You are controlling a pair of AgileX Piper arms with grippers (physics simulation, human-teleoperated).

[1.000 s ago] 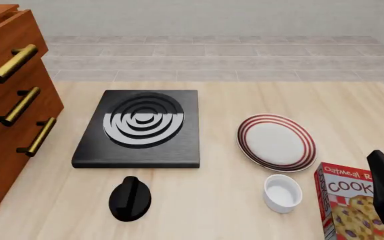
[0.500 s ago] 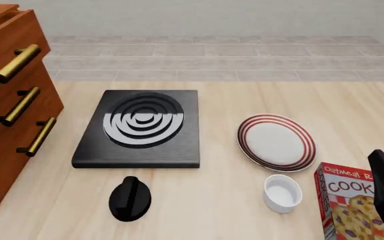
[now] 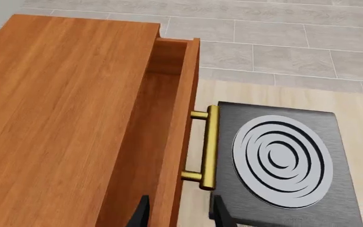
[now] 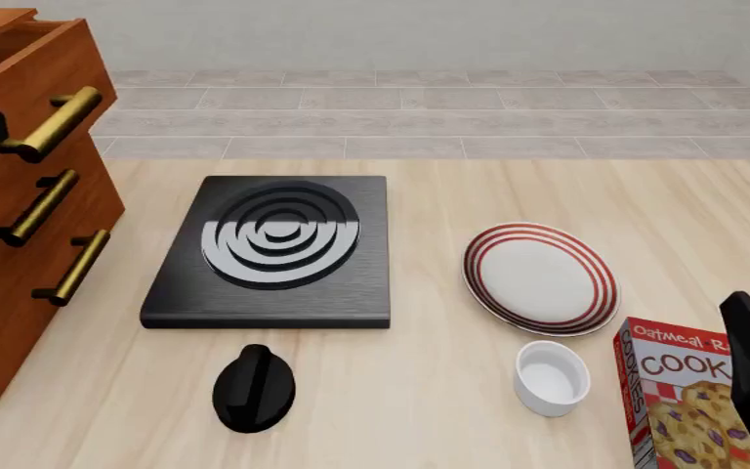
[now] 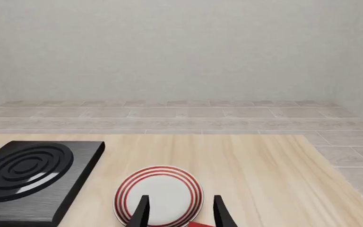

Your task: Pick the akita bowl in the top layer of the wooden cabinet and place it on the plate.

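Pale wood tabletop (image 4: 479,195) carried everything. Over the last second the top layer (image 3: 168,156) had slid further out of the wooden cabinet (image 4: 11,293). The left tool (image 3: 178,212), fingers apart, straddled its front panel. The akita bowl stayed unseen; the plate (image 4: 539,277) waited toward three o'clock. The right tool (image 5: 179,210) gaped empty.

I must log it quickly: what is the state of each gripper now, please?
Left gripper: jaws open, either side of the top drawer front; whether they touch it cannot be told.
Right gripper: jaws open, holding nothing.
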